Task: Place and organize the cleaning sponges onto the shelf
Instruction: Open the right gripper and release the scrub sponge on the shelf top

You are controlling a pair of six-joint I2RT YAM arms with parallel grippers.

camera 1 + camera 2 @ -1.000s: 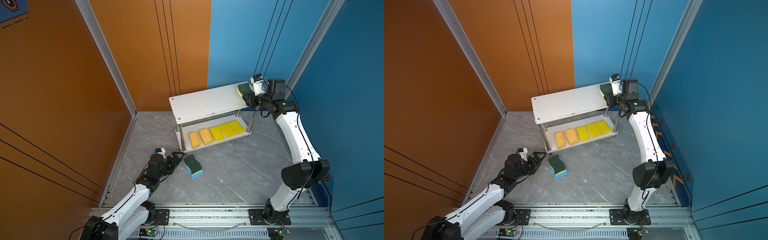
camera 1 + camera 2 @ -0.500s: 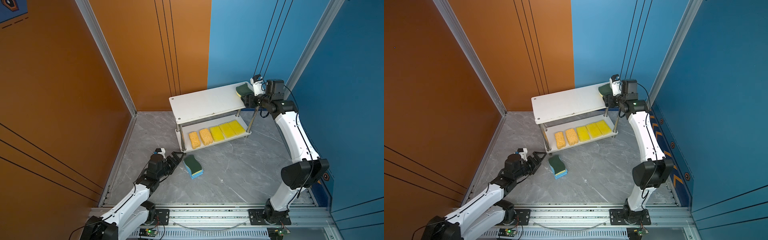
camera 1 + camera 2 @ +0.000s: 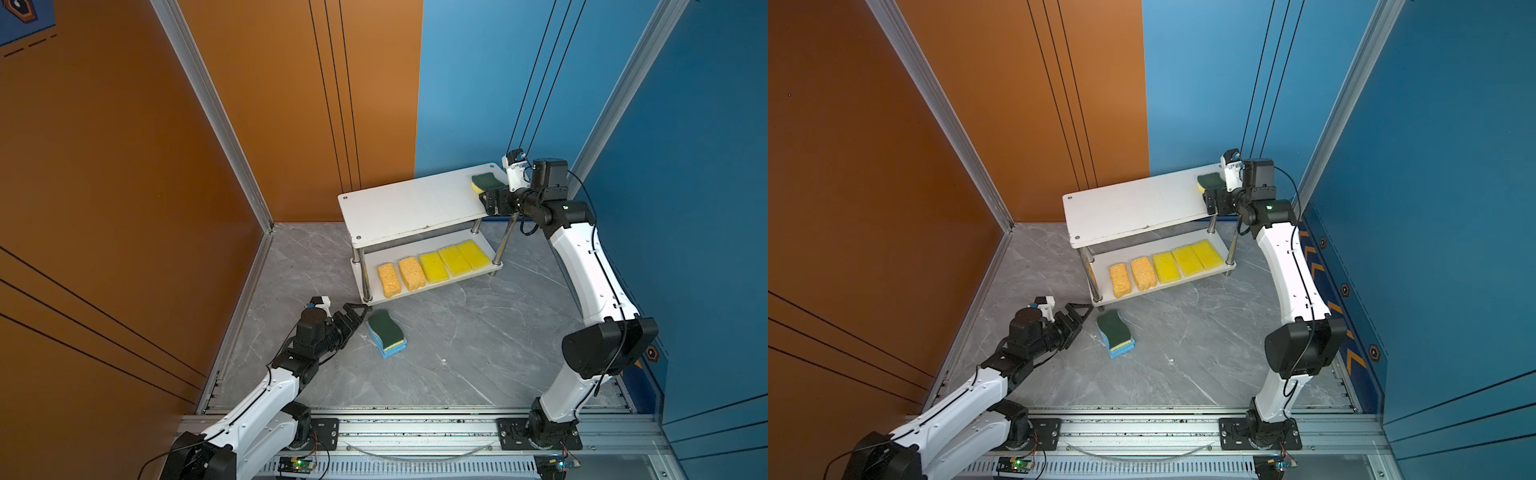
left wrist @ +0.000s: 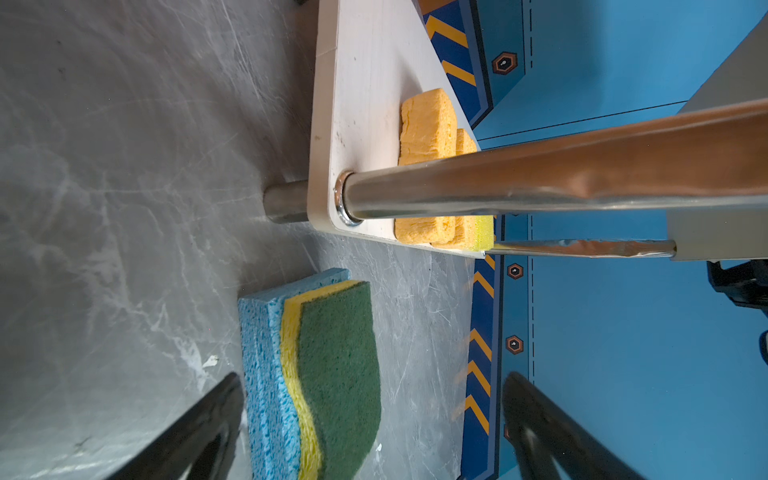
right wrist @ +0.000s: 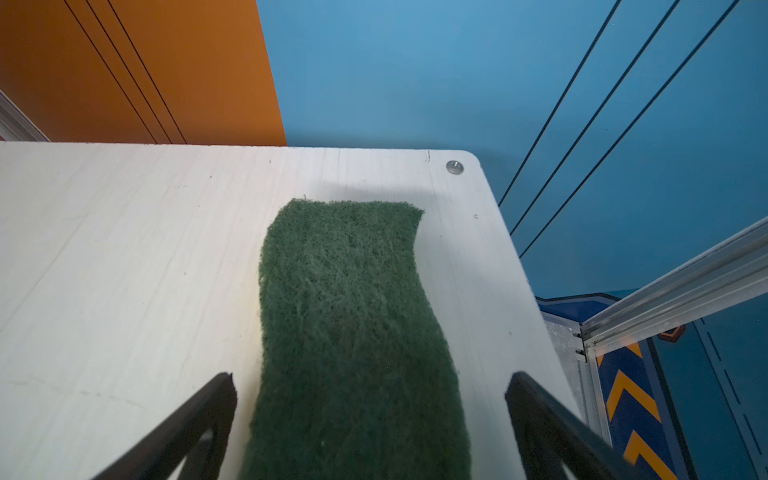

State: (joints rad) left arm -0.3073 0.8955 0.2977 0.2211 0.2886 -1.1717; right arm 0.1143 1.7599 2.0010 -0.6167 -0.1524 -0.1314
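Cleaning sponges, listed by location.

Shelf (image 3: 415,208): two-tier white rack on chrome posts, standing toward the back of the grey marbled desk (image 3: 457,357).

Lower board: five sponges in one row, side by side. Two orange porous sponges (image 3: 389,280) are at the left end, with three bright yellow sponges (image 3: 455,261) to their right.

Top board: one wavy-edged green-topped sponge (image 5: 349,316), lying flat at the far right corner, near the corner screw (image 5: 454,167).

Desk: one stack just in front of the rack's front left post (image 4: 498,183). A second green-topped sponge (image 3: 385,328) lies uppermost and light blue sponge (image 3: 392,353) lies beneath. The number of blue pieces is unclear.

Right gripper (image 5: 371,377): level with the top board. Its fingers (image 5: 199,419) are released and spread wide either side of the green-topped sponge, with a gap showing on both sides.

Left gripper (image 3: 358,311): low over the desk, just left of the stack. Its fingers (image 4: 208,424) are released, well apart and grasping nothing. In the wrist view the blue edge of the stack sits close beside one finger.
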